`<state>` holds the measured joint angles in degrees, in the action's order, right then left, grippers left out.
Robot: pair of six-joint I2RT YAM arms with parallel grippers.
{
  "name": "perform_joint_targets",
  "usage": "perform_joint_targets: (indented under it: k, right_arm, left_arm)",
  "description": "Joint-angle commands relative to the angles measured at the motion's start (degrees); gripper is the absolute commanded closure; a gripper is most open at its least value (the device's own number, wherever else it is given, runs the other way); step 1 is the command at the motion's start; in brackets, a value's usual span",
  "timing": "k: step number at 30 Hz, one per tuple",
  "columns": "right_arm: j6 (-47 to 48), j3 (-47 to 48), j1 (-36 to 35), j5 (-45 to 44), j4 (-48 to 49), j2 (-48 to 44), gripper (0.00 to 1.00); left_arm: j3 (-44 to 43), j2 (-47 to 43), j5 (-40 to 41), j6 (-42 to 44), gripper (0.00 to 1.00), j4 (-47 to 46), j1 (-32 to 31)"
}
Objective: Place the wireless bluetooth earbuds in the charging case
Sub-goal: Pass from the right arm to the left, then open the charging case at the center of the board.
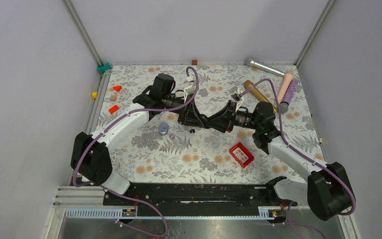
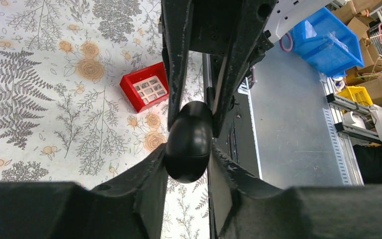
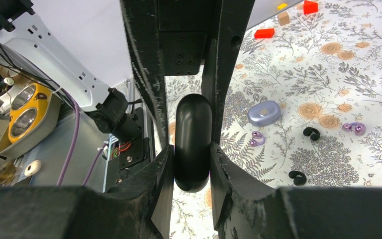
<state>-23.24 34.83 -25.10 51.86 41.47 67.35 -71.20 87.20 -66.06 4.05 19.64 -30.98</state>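
Floral-print cloth point(image 1: 189, 164) covers the table, which is boxed in by pale grey walls point(image 1: 199, 30) on the left, right and far sides. Four tiny earbuds lie loose on the cloth a little left of centre, none of them inside a case. The right wrist view shows the two black earbuds point(image 3: 311, 132) near each other. It also shows the two purple earbuds point(image 3: 354, 128), one just beside a closed purple case point(image 3: 264, 113) and the other well apart from it. That purple case sits on the cloth just on the near side of the left arm.

A glossy black case point(image 2: 189, 129), oval and closed, is held off the cloth at the middle of the table, where the two arms meet tip to tip. The left gripper point(image 2: 189, 152) is closing on one end of it, with a finger on each side. The right gripper point(image 3: 191, 149) is clamped on the other end, with a finger pressed against each side.

A small red tray point(image 1: 241, 154) rests on the cloth, near and to the right of the grippers. Two red blocks point(image 1: 114, 108) lie toward the far left. A silver tube point(image 1: 263, 66), a wooden rolling pin point(image 1: 258, 93) and a pink roller point(image 1: 286, 89) lie at the far right.
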Motion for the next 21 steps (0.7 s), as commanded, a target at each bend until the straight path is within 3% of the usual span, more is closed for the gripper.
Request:
perform_joint_targets:
  k: [1,6,11,15,21]
  right_arm:
    - [1.69,1.19,-0.2,-1.16,1.5,0.23,1.0]
    - [1.77,1.18,-0.21,-0.88,1.51,0.54,0.98]
    - [1.37,1.32,-0.18,-1.2,1.73,0.29,0.82]
    - [2.49,1.59,0.11,-2.18,0.43,-0.64,0.65]
    - [3.21,1.8,1.38,-3.33,-0.79,-2.33,0.53]
  left_arm:
    - [-2.72,-0.17,-1.53,-0.8,0.68,-2.42,-0.3]
    - [-2.88,0.19,-1.86,-1.41,0.86,-2.83,-0.26]
    - [-2.35,-0.06,-1.66,-0.66,1.0,-2.87,-0.3]
    - [-2.53,-0.19,-2.45,1.79,1.0,-0.82,-0.3]
    - [-2.5,-0.24,-2.82,2.62,1.0,-0.01,-0.26]
